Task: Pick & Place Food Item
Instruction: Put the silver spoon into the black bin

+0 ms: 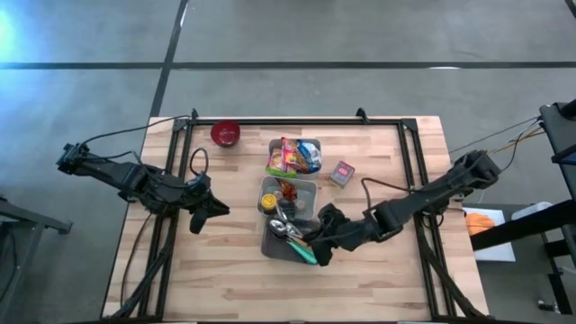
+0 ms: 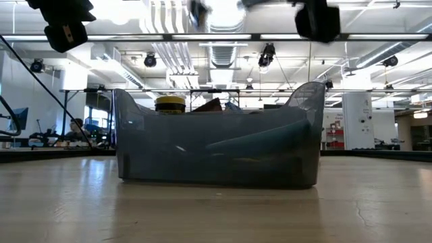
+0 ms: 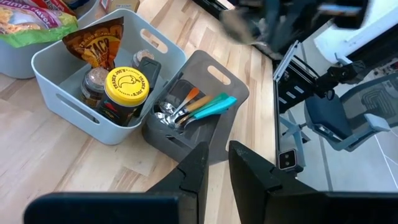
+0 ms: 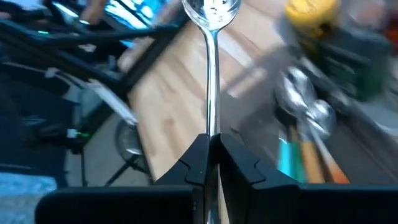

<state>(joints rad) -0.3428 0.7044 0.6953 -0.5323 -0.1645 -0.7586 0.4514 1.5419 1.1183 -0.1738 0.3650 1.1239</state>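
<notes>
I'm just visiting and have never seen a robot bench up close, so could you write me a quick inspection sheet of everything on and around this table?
Surface: wooden table, bare boards around the bins.
Job's things: light grey bin holding a yellow-lidded jar and a snack pouch; dark grey bin beside it holding spoons and coloured-handled utensils.
Clutter: red bowl, container of snack packets, small box.
Grippers: right gripper shut on a metal spoon over the dark grey bin; left gripper waits at the table's left, holding nothing.
Cables: black cable along the left arm.
Surroundings: grey floor; workshop hall with ceiling lights.
</notes>
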